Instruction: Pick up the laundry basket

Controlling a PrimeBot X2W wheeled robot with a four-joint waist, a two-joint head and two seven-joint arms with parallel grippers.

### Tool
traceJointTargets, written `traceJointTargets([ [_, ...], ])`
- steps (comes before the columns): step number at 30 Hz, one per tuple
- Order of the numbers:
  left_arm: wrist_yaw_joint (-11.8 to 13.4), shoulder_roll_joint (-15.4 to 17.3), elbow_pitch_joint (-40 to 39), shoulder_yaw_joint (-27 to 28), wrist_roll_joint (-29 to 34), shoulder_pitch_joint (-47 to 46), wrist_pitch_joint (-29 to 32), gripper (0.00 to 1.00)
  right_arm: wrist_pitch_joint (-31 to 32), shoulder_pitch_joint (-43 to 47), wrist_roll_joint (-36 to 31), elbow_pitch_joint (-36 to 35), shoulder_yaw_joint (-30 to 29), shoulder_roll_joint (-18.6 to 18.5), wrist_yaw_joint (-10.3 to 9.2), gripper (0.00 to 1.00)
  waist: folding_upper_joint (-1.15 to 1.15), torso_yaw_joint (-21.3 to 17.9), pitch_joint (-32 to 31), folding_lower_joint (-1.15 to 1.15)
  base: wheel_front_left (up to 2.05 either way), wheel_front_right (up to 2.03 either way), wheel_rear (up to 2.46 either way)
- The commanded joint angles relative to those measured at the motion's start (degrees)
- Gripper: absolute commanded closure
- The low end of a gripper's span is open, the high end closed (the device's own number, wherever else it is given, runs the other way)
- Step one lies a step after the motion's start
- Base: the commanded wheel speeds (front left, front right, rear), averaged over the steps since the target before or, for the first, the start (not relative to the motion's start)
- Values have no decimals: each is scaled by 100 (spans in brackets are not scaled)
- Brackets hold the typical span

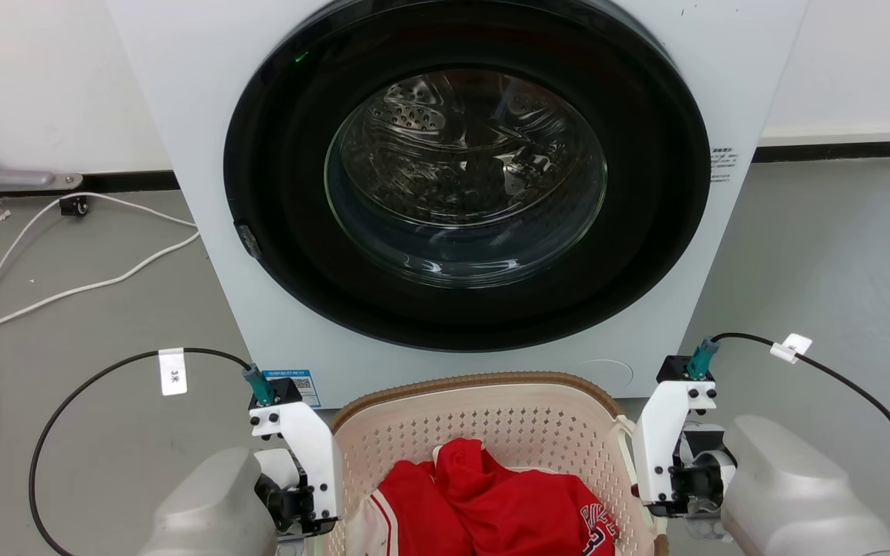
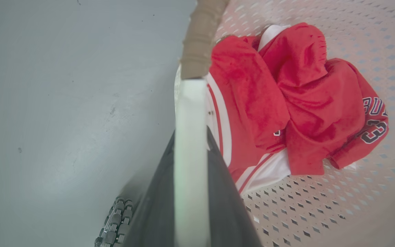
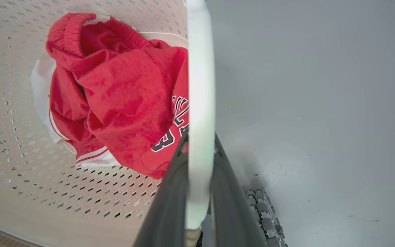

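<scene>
A: Nearest first. Clamped on what?

B: Grips a white side handle (image 2: pixel 190 103) with the left gripper (image 2: pixel 190 132), one dark finger (image 2: pixel 156 206) pressed against each flank. Same on the other side: right gripper (image 3: pixel 201 135) closed tight around the opposite white handle (image 3: pixel 201 68).

A: And the look of the laundry basket (image 1: pixel 522 421)?

B: Cream plastic, oval, walls and bottom pierced with rows of small diamond holes. Topped by a brown woven-look rim (image 1: pixel 476 380).

A: Placed where, against the grippers?

B: Directly between the two, at the bottom middle of the head view, pinched at both handles. Resting on the grey floor (image 1: pixel 823 255) or raised off it: cannot tell.

A: Anything inside?

B: Holds a crumpled red jersey (image 1: pixel 491 502) with white trim and dark numerals, heaped on the perforated bottom.

A: Then farther out?

B: A black cable (image 1: pixel 90 378) arcing away from the left wrist and another (image 1: pixel 862 394) from the right. Just past the far rim, a white front-loading washer (image 1: pixel 182 116), much larger than the basket, with a round dark door (image 1: pixel 275 193) and a steel drum (image 1: pixel 460 154) seen through the glass. Out to the left, a white cable (image 1: pixel 66 293) looping across the floor. Behind everything, a pale wall (image 1: pixel 28 77).
</scene>
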Motion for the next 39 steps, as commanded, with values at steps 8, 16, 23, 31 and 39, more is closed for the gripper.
traceJointTargets([
  [8,-84,-144,-77,-26,-78,62,-4,100,3,54,-10,-72,-61,178,78,100,0,2,-2,0,0,0,0],
  [16,-84,-133,-77,-39,-100,72,-2,100,13,56,-36,-72,-94,182,78,100,0,1,-2,0,0,0,0],
  [23,-84,-122,-77,-52,-119,81,1,100,14,54,-74,-72,-127,185,78,100,0,-2,-1,0,0,0,0],
  [31,-84,-128,-77,-64,-128,94,9,100,23,54,-105,-72,-163,192,78,100,0,-1,1,0,0,0,0],
  [39,-77,-122,-77,-72,-153,99,6,100,25,61,-148,-72,-198,198,78,100,0,-2,4,0,0,0,0],
])
